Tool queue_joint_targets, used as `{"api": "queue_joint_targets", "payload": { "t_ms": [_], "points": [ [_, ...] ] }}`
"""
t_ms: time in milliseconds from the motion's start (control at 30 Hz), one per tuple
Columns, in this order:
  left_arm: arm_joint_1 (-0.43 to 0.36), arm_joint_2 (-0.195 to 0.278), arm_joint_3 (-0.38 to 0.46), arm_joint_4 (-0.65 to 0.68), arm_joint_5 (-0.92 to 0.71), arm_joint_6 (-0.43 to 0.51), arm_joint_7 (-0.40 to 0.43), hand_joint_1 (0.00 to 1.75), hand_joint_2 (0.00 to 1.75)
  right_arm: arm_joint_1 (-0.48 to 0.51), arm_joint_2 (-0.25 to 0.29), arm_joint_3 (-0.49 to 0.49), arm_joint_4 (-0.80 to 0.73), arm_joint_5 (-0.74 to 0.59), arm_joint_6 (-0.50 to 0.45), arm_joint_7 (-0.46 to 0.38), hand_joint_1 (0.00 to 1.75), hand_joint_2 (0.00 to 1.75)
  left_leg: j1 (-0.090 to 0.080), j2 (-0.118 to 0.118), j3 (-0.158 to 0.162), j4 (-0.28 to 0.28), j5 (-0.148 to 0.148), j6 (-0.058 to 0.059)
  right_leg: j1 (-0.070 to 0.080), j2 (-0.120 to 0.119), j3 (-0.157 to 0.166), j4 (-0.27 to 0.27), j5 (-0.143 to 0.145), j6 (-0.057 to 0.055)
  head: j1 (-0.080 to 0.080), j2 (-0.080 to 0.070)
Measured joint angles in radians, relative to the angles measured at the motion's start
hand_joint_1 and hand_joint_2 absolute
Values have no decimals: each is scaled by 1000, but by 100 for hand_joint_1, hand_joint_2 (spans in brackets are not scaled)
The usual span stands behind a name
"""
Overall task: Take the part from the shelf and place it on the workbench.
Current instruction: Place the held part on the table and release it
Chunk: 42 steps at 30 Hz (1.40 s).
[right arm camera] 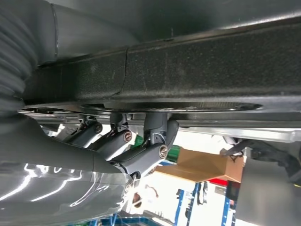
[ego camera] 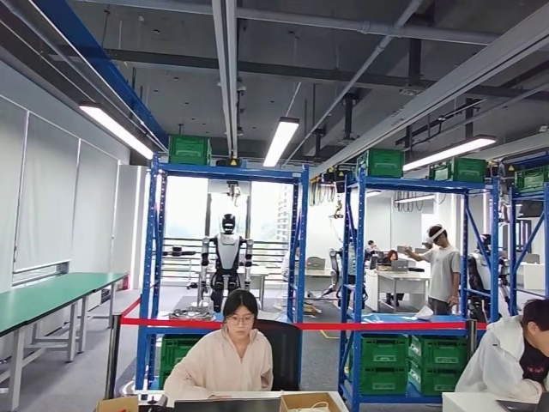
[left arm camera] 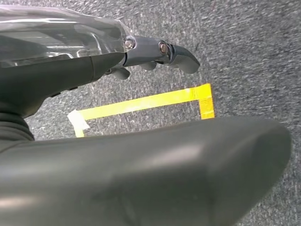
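Ahead, the head view shows three blue shelves [ego camera: 223, 257], two people seated at a counter [ego camera: 310, 400]. Left hand [left arm camera: 156, 52] hangs over grey floor with yellow tape [left arm camera: 142, 101], fingers extended, holding nothing. Right hand [right arm camera: 138, 146] has fingers [right arm camera: 156, 153] curled against a dark beam [right arm camera: 177, 70]; grip unclear. No part identifiable.

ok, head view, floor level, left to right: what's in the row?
Green workbench → left blue shelf → other humanoid robot → right blue shelf → standing person in a headset → seated person in white.
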Motion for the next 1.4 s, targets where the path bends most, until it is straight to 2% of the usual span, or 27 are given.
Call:
{"api": "queue_joint_targets", "payload": {
  "t_ms": [33, 67, 100, 133, 200, 267, 333, 433, 467, 533, 567, 600, 633, 667, 733, 767, 833, 933, 1000, 1067, 1100, 1133, 1167, 1233, 1267, 1300, 1400],
  "points": [
    [-1, 0, -1, 0, 0, -1, -1, 0, 175, 0, 0, -4, 7, -2, 5, 4, 0, 0, 0, 0, 0, 0, 0, 1, -2, 0, -28, 66, -29, 3, 0, 0],
    [-2, 1, -2, 0, -1, -1, -1, 0, 175, 2, 0, -7, 14, -4, 10, 7, 0, 0, -1, 0, 0, 0, 1, 2, -4, 0, -49, 117, -46, 5, 0, 0],
    [-3, 1, -2, 0, -2, -2, -1, 0, 175, 4, 1, -11, 20, -7, 13, 8, 0, 0, -1, 0, 0, 0, 1, 2, -4, 0, -56, 136, -46, 6, 0, 0],
    [-4, 1, -3, 0, -3, -1, 0, 0, 175, 6, 2, -15, 24, -10, 16, 9, 0, 0, -1, 0, 1, 0, 1, 2, -5, 0, -44, 117, -28, 6, 0, 0],
    [-7, 1, -5, 0, -5, -1, 1, 0, 87, 5, 7, -22, 27, -18, 22, 2, 0, 0, 0, 0, 3, 0, 1, 1, -4, 0, 20, -8, 31, 1, 0, 0],
    [-13, 1, -9, 0, -3, -3, -3, 0, 0, 2, 15, -31, 30, -30, 34, -27, 0, 0, -2, 0, 2, 0, 3, -4, 0, 0, 73, -116, 65, -5, 0, 0],
    [-17, 1, -13, 0, 0, -5, -6, 0, 0, -1, 24, -41, 33, -50, 54, -80, 0, 0, -1, 0, 0, -4, 6, -15, 6, 1, 82, -141, 68, -12, 0, 0],
    [-20, 2, -20, 0, 7, -5, -5, 0, 0, -10, 44, -54, 33, -91, 96, -198, 0, 0, 3, 1, -7, 8, -9, -28, 3, 1, 83, -156, 81, -34, 0, 0],
    [-20, 2, -21, 0, 10, -5, -4, 0, 0, -16, 52, -55, 32, -104, 108, -240, 0, 0, 2, 1, -20, 38, -31, -29, 2, 0, 84, -161, 85, -40, 0, 0],
    [-20, 4, -24, 0, 15, -4, -3, 0, 0, -26, 67, -56, 26, -129, 128, -308, 0, 0, 0, 0, -68, 148, -88, -29, 4, 0, 83, -162, 86, -46, 0, 0],
    [-18, 4, -25, 0, 17, -4, -3, 0, 0, -29, 72, -56, 20, -144, 137, -334, 0, 0, 0, 0, -92, 201, -107, -30, 5, -1, 83, -162, 85, -47, 0, 0],
    [-16, 5, -25, 0, 19, -4, -4, 0, 0, -30, 77, -56, 10, -167, 147, -362, 0, 0, 0, 1, -106, 231, -111, -31, 6, -1, 83, -162, 85, -47, 0, 0],
    [-13, 5, -25, 0, 22, -5, -5, 0, 0, -29, 81, -56, -4, -199, 159, -391, 0, 0, 0, 1, -104, 226, -96, -33, 7, -1, 83, -161, 84, -47, 0, 0],
    [-11, 5, -25, 0, 25, -5, -6, 0, 0, -29, 85, -56, -23, -243, 175, -425, 0, 0, 1, 1, -86, 187, -67, -34, 7, 0, 84, -159, 83, -46, 0, 0],
    [-9, 7, -25, 0, 29, -7, -12, 0, 0, -27, 89, -55, -72, -360, 225, -494, 0, 0, 2, 1, -36, 74, -10, -35, 8, 1, 80, -149, 76, -39, 0, 0],
    [-10, 7, -25, 0, 30, -9, -15, 0, 0, -24, 88, -54, -102, -443, 265, -528, 0, 0, 2, 0, -19, 35, 2, -33, 10, 1, 76, -143, 73, -35, 0, 0],
    [-8, 7, -26, 1, 30, -12, -19, 0, 0, -3, 82, -58, -171, -665, 377, -601, 0, 0, 0, -1, -10, 11, -1, -26, 14, 1, 67, -135, 70, -27, 0, 0],
    [-2, 7, -26, 1, 38, -16, -21, 0, 0, 80, 67, -84, -337, -1094, 554, -676, 0, 0, 2, -4, -7, 6, -2, -13, 12, 0, 62, -120, 55, -16, 0, 0],
    [-1, 8, -26, 1, 48, -20, -22, 0, 0, 158, 59, -108, -489, -1328, 608, -688, 0, 0, 3, -4, -3, 4, -4, -5, 6, -1, 28, -38, 8, -5, 0, 0],
    [3, 8, -25, 1, 62, -23, -25, 0, 0, 250, 48, -126, -647, -1472, 617, -689, 0, 0, 1, -4, 0, 4, -7, 0, 2, -1, -33, 88, -45, 2, 0, 0],
    [7, 8, -24, 1, 68, -23, -29, 0, 0, 299, 41, -134, -731, -1524, 616, -688, 0, 0, 0, -4, 1, 4, -8, 2, 1, -1, -54, 126, -53, 3, 0, 0],
    [12, 7, -22, 1, 73, -23, -33, 0, 0, 346, 34, -141, -813, -1565, 616, -688, 0, 0, -1, -4, 2, 4, -10, 4, 0, -1, -60, 131, -44, 2, 0, 0],
    [17, 7, -20, 1, 78, -23, -36, 0, 0, 386, 27, -148, -890, -1594, 616, -688, 0, 0, -2, -4, 4, 4, -11, 5, 1, -1, -47, 97, -18, 0, 0, 0],
    [25, 4, -15, 1, 86, -19, -39, 0, 0, 442, 15, -157, -1023, -1623, 620, -691, 0, 0, -3, -4, 8, 3, -14, 4, 5, -1, 14, -35, 47, -9, 0, 0],
    [26, 2, -12, 1, 89, -17, -39, 0, 0, 465, 10, -161, -1078, -1628, 624, -695, 0, 0, -4, -4, 9, 3, -15, 2, 8, -1, 40, -91, 68, -14, 0, 0],
    [27, 0, -9, 1, 92, -15, -39, 0, 0, 489, 5, -163, -1129, -1628, 626, -701, 0, 0, -4, -4, 10, 1, -16, -1, 12, -1, 57, -126, 78, -18, 0, 0],
    [32, -4, 0, 1, 98, -9, -38, 0, 0, 566, -10, -167, -1264, -1616, 629, -726, 0, 0, 0, -3, 14, -4, -17, -13, 15, -2, 67, -150, 83, -28, 0, 0]
  ]
}}
